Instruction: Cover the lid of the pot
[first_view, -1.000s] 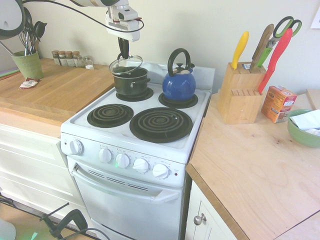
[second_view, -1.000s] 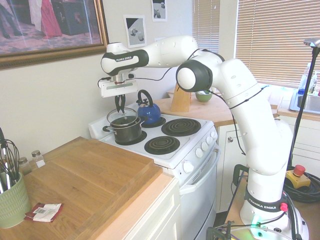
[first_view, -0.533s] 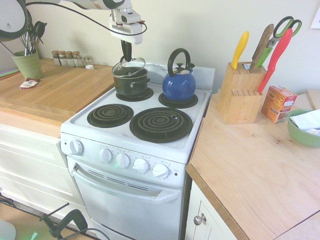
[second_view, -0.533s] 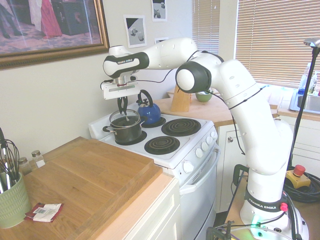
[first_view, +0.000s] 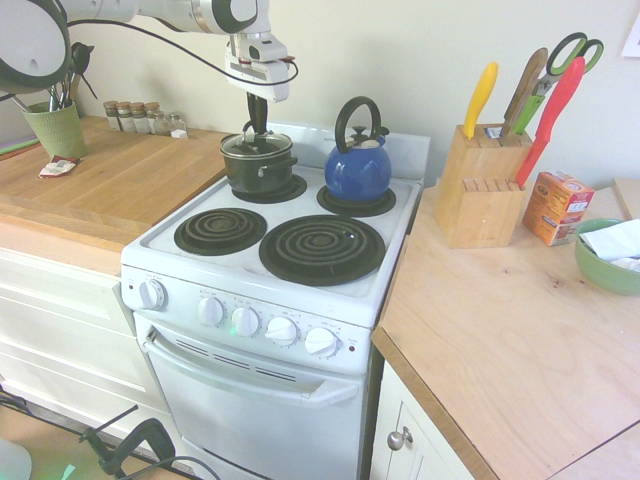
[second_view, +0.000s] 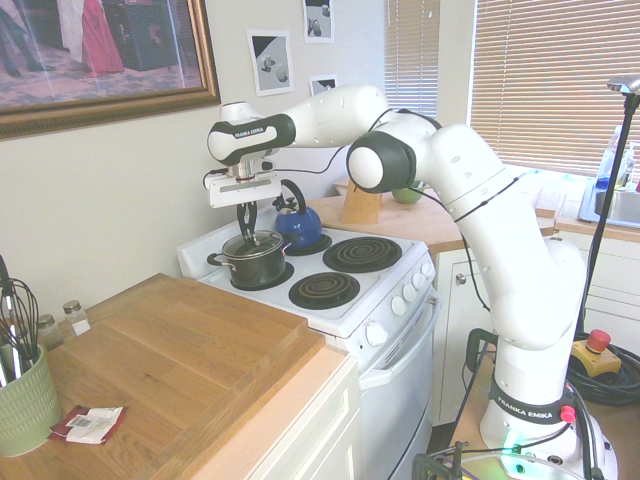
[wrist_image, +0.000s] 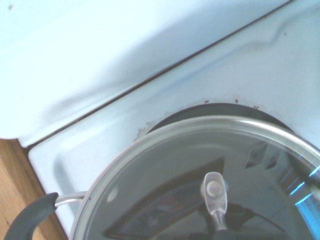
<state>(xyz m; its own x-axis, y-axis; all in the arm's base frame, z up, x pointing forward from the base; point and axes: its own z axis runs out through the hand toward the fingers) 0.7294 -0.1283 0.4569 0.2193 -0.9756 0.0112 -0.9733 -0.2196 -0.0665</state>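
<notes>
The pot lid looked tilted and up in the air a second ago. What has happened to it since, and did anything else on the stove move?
The gripper lowered the lid and levelled it; it now lies flat on the pot, with the gripper shut on its black handle. The arm shifted slightly toward the blue kettle on the way down. The pot, the kettle and the knife block stayed where they were.

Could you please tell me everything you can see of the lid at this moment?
The lid is a round clear glass disc with a silver metal rim and a black arched handle. It sits level on the dark pot, covering its mouth, on the stove's back burner beside the blue kettle. The gripper comes straight down onto the handle, with its jaws apparently closed on it.
</notes>
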